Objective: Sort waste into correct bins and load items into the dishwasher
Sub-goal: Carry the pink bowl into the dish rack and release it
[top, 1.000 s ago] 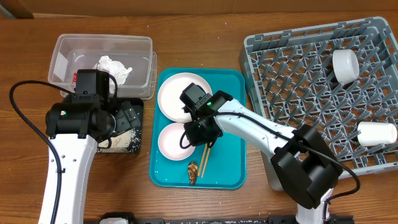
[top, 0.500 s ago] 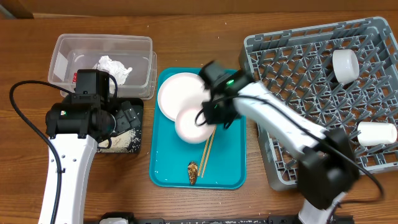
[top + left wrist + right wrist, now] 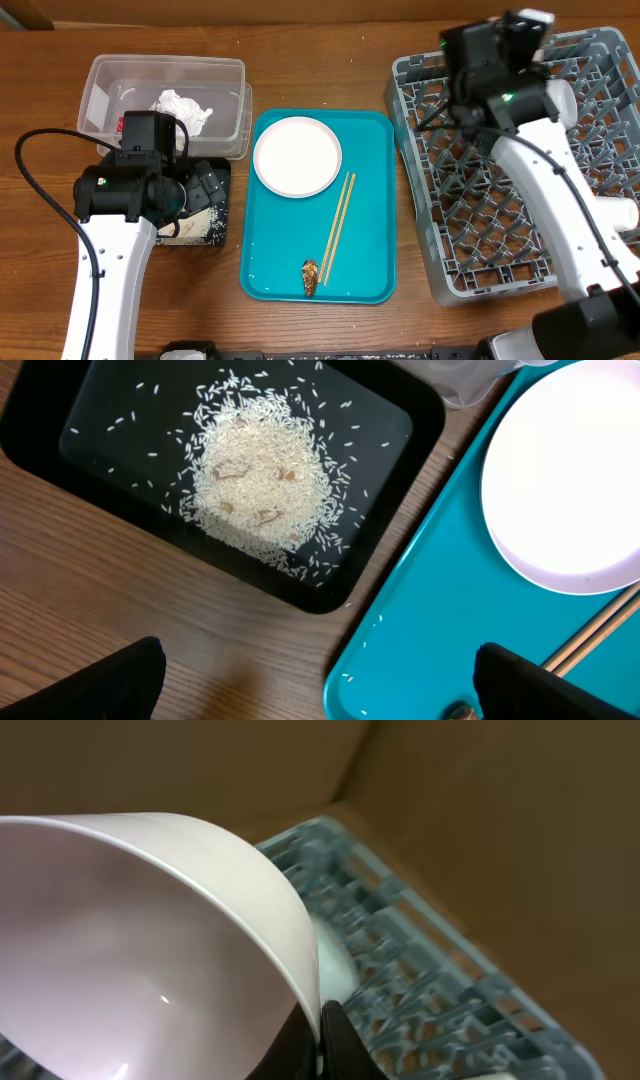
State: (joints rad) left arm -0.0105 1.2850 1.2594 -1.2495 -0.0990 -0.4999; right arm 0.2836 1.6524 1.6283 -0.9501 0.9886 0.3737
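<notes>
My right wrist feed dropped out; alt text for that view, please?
A pinkish bowl fills the left of the frame, its rim pinched by the right gripper at the bottom edge. Behind it sits the grey dish rack, seen at a slant.

Cropped left: pinkish bowl (image 3: 150,950); partly under left arm (image 3: 110,260): black tray (image 3: 224,226).

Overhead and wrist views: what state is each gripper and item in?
Left gripper: open, empty.
Right gripper: shut on pinkish bowl rim, above dish rack.
Plate: on teal tray.
Chopsticks: on teal tray.
Food scrap: on teal tray.
Napkin: in clear tub.
Rice: piled in black tray.
</notes>
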